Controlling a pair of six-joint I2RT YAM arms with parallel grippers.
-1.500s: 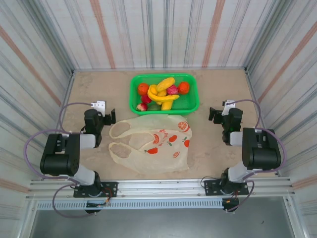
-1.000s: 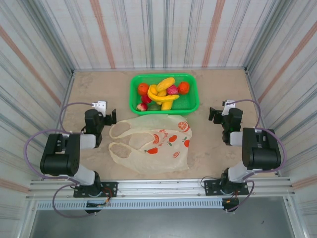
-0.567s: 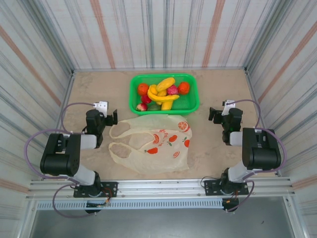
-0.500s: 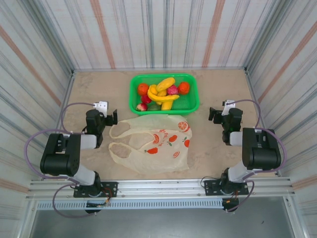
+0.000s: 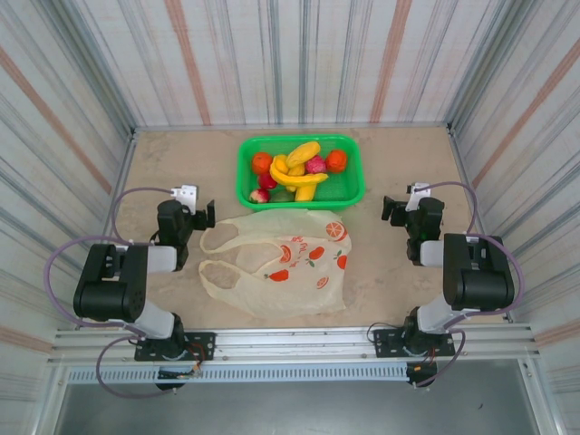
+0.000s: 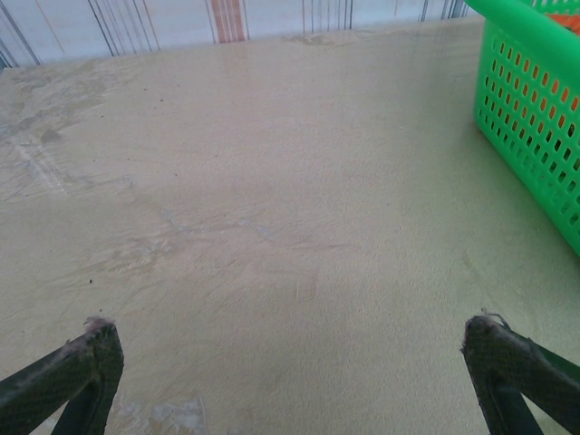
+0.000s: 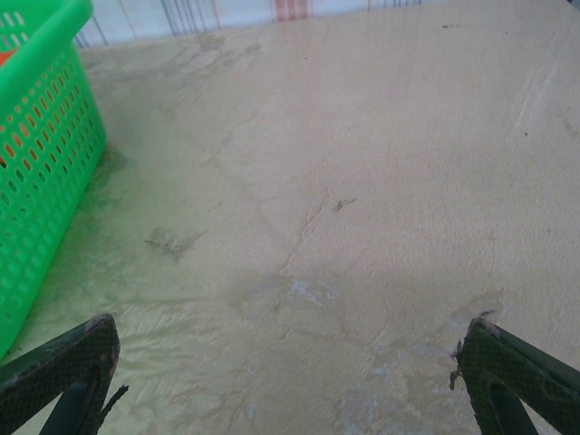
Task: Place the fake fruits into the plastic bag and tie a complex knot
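Observation:
The fake fruits (image 5: 299,172) lie heaped in a green basket (image 5: 349,193) at the back centre: yellow bananas, two orange rounds, red and green pieces. The plastic bag (image 5: 290,263) lies flat on the table in front of the basket, cream with red-orange prints. Its two loop handles (image 5: 220,239) point left and are untied. My left gripper (image 5: 174,216) (image 6: 290,328) rests open just left of the handles, nothing between its fingers. My right gripper (image 5: 419,214) (image 7: 288,328) rests open to the right of the bag, over bare table.
The basket's perforated wall (image 6: 535,118) shows at the right edge of the left wrist view and again as a green wall (image 7: 41,172) on the left of the right wrist view. Striped walls enclose the table (image 5: 399,272) on three sides.
The left wrist has edged very slightly to the right. The bag, basket, fruits and right arm have not moved.

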